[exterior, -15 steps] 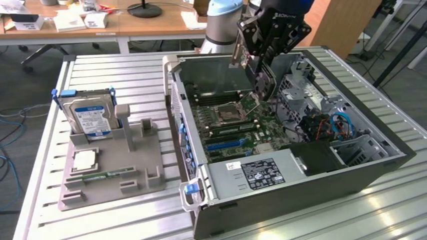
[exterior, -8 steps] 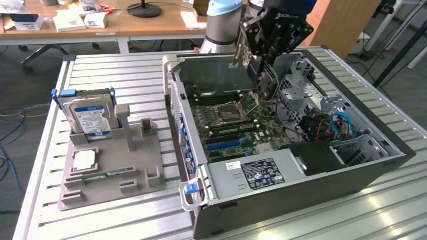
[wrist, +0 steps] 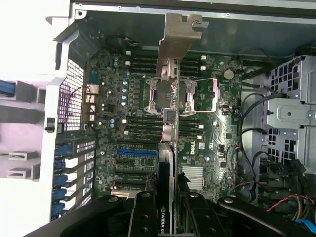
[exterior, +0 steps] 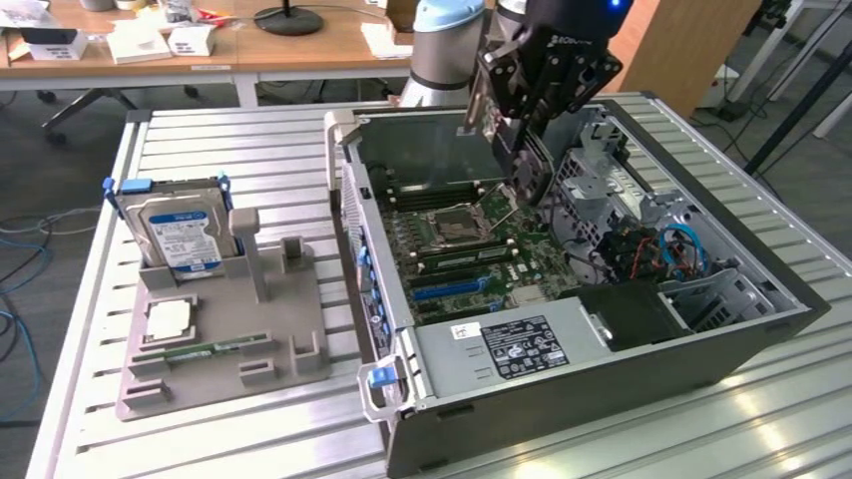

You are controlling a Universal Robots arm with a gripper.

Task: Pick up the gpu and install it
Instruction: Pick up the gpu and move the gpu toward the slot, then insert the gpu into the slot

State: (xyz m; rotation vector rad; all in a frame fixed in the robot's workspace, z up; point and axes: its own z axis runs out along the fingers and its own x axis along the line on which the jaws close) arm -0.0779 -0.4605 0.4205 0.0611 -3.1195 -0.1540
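My gripper [exterior: 517, 118] hangs over the open computer case [exterior: 745, 339], shut on the gpu [exterior: 529, 172]. The gpu is a thin dark card held on edge above the motherboard [exterior: 440, 261]. In the wrist view the gpu [wrist: 170, 143] runs edge-on out from between my fingers [wrist: 143, 217], and its pale metal bracket [wrist: 175, 42] is at the far end. The gripper [wrist: 169, 215] clamps the card's near end. The card floats above the board, over the processor socket [wrist: 173, 98], apart from the blue expansion slot [wrist: 137, 151].
A grey holder [exterior: 273, 344] at the exterior view's left carries a silver hard drive [exterior: 180, 235], a processor chip [exterior: 171, 319] and a green memory stick [exterior: 200, 351]. Inside the case are a power supply [exterior: 522, 344], drive cages [exterior: 606, 185] and cables [exterior: 672, 249].
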